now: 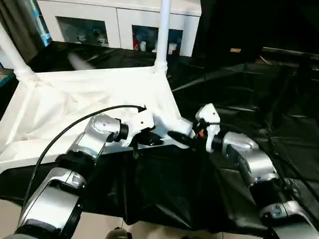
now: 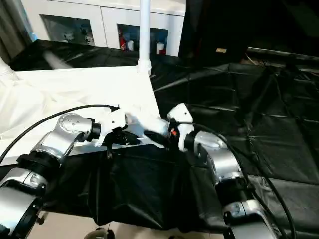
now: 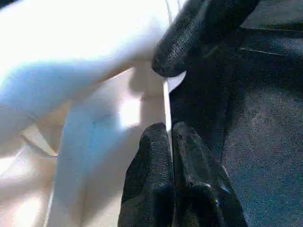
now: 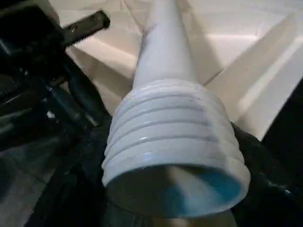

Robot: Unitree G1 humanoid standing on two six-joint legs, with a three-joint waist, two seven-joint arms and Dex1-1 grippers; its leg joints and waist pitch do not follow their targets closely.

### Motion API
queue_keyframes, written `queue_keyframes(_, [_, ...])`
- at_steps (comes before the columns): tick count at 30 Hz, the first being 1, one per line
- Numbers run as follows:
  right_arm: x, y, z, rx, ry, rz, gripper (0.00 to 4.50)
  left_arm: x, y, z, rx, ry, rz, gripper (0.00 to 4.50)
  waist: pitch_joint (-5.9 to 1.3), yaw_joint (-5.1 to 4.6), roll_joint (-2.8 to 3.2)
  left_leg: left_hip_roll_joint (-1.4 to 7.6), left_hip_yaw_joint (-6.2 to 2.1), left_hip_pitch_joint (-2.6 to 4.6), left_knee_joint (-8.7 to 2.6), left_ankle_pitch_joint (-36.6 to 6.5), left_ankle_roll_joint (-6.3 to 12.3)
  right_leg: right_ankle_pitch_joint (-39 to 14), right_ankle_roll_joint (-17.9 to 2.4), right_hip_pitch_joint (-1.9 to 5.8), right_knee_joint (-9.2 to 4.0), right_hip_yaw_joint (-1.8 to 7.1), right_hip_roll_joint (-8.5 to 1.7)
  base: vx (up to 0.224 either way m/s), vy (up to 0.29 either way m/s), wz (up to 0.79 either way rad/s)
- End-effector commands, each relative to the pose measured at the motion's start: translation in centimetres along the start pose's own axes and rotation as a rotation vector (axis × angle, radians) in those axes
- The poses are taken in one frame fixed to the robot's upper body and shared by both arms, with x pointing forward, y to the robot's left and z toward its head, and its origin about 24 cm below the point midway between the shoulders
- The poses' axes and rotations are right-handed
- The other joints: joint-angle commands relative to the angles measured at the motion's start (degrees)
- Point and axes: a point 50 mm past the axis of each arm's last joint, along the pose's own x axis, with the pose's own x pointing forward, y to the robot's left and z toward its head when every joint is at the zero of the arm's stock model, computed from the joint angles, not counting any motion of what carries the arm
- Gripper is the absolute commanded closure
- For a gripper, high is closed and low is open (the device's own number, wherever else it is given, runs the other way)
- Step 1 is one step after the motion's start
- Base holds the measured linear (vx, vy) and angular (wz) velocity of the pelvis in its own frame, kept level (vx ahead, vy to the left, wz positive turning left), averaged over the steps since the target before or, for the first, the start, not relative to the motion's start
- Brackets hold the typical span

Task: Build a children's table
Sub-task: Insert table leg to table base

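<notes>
Left eye view has the black-draped work table [image 1: 239, 99] taking up most of the scene, with the children's table [image 1: 75, 99] lying upside down on it, just ahead of both claws and off toward the left one's side. Its ribbed underside faces up, and 2 legs already stand upright in corner sockets — 1 at the far corner [image 1: 163, 35] beyond the claws, 1 at the far left corner [image 1: 12, 55]. Behind all that, well past the claws, there's a white cabinet [image 1: 119, 20] with little objects on its shelves.

Left gripper [image 3: 171, 137] sits right at the near edge of the tabletop. Its 2 black fingers [image 3: 151, 161] are pressed together, and in the left wrist view a thin white edge of the top seems to run between the tips, but I can't tell if it's really pinched or just lined up behind them.

Right gripper [image 1: 180, 138] comes in from the other side, almost meeting the left one at the near right corner. It's holding a loose leg [image 4: 165, 66] — the ribbed, threaded end [image 4: 173, 146] of the leg points back at the wrist camera, with black fingers [image 4: 265, 161] on either side of it, and the tube runs away from the claw over the tabletop's underside.
</notes>
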Motion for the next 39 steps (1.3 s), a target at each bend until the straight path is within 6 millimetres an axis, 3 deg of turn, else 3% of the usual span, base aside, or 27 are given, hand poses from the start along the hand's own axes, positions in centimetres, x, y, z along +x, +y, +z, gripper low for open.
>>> queue_keyframes(1, [-0.2, 0.3, 0.3, -0.019, 0.009, 0.018, 1.70, -0.2, 0.5, 2.2, 0.084, -0.089, 0.007, 4.50, -4.74, -0.07, 0.46, 1.27, -0.39, 1.48, -3.16, -11.48, 1.01, -1.98, -14.81, 3.27, -2.54, 1.72, -2.36, 0.000, 0.000, 0.00])
queue_keyframes(16, [-0.5, -0.3, 1.1, -0.017, -0.025, -0.016, 1.75, -1.0, 1.0, 2.6, 0.098, -0.153, 0.104, 4.50, -4.77, -0.10, 0.16, 1.19, -0.46, 1.36, -2.93, -11.70, 1.04, -4.39, -14.28, 3.32, -2.53, 1.74, -2.54, 0.000, 0.000, 0.00])
queue_keyframes(17, [-0.5, -0.3, 1.3, -0.014, -0.034, -0.021, 1.75, -1.2, 1.1, 2.7, 0.081, -0.169, 0.116, 4.05, -4.77, -0.09, 0.28, 1.17, -0.45, 1.39, -2.92, -11.81, 1.01, -4.63, -14.25, 3.29, -2.57, 1.75, -2.54, 0.000, 0.000, 0.00])
queue_keyframes(19, [-0.6, -0.6, 1.6, 0.005, -0.064, -0.052, 1.75, -2.1, 1.0, 2.9, -0.012, -0.245, 0.112, 3.93, -4.87, -0.03, 0.32, 1.30, -0.47, 1.36, -2.82, -10.86, 0.74, -2.75, -15.53, 3.44, -1.97, 1.76, -2.76, 0.000, 0.000, 0.00])
queue_keyframes(20, [-0.6, -0.7, 1.6, 0.009, -0.070, -0.061, 1.75, -2.3, 1.0, 3.0, -0.037, -0.271, 0.114, 3.87, -4.90, 0.07, 0.89, 1.21, -0.43, 1.46, -2.79, -11.00, 0.62, -2.58, -16.03, 3.24, -2.13, 1.66, -2.50, 0.000, 0.000, 0.00])
queue_keyframes(22, [-0.8, -0.9, 1.6, 0.031, -0.096, -0.091, 1.75, -3.7, 0.6, 3.3, -0.184, -0.387, 0.106, 3.57, -4.77, -0.09, 0.89, 1.30, -0.48, 1.40, -2.86, -11.37, 0.13, -1.75, -16.90, 3.24, -1.86, 1.65, -2.46, 0.000, 0.000, 0.00])
queue_keyframes(23, [-0.8, -0.9, 1.5, 0.036, -0.103, -0.102, 1.75, -4.2, 0.2, 2.9, -0.232, -0.378, 0.080, 3.49, -4.71, -0.30, 0.62, 1.20, -0.37, 1.46, -2.86, -12.38, 0.10, -2.76, -16.87, 3.28, -1.99, 1.61, -2.32, 0.000, 0.000, 0.00])
queue_keyframes(26, [-0.8, -0.8, 1.6, 0.047, -0.118, -0.102, 1.76, -4.6, -0.2, 2.2, -0.304, -0.382, 0.078, 3.27, -4.40, -0.83, 0.89, 0.96, -0.38, 1.56, -3.07, -15.07, -0.35, -9.23, -14.36, 3.04, -2.86, 1.72, -2.04, 0.000, 0.000, 0.00])
queue_keyframes(29, [-0.7, -0.7, 1.8, 0.051, -0.136, -0.101, 1.76, -4.9, 0.7, 1.5, -0.444, -0.429, 0.203, 3.07, -4.41, -1.14, 1.12, 0.97, -0.57, 1.70, -3.13, -16.83, -1.23, -11.08, -13.55, 2.88, -3.08, 1.71, -2.03, 0.000, 0.000, 0.00])
queue_keyframes(35, [-0.6, -0.6, 2.7, 0.059, -0.189, -0.113, 1.76, -4.9, 2.5, 1.1, -0.838, -0.572, 0.483, 2.66, -4.48, -1.41, 1.09, 0.85, -0.76, 1.58, -2.86, -17.86, -1.35, -10.65, -13.47, 2.95, -2.94, 1.61, -1.86, 0.000, 0.000, 0.00])
queue_keyframes(37, [-0.6, -0.6, 2.9, 0.059, -0.198, -0.115, 1.76, -4.8, 2.7, 1.1, -0.879, -0.603, 0.498, 2.40, -4.48, -1.37, 0.96, 0.70, -0.76, 1.48, -2.77, -17.29, -0.84, -10.25, -13.52, 3.00, -3.15, 1.58, -1.86, 0.000, 0.000, 0.00])
queue_keyframes(39, [-0.5, -0.5, 3.2, 0.057, -0.211, -0.116, 1.76, -4.4, 2.9, 2.3, -0.957, -0.753, 0.478, 2.24, -4.57, -1.34, 0.92, 0.61, -0.77, 1.23, -2.72, -15.28, -0.29, -9.05, -13.33, 3.24, -3.15, 1.54, -1.87, 0.000, 0.000, 0.00])
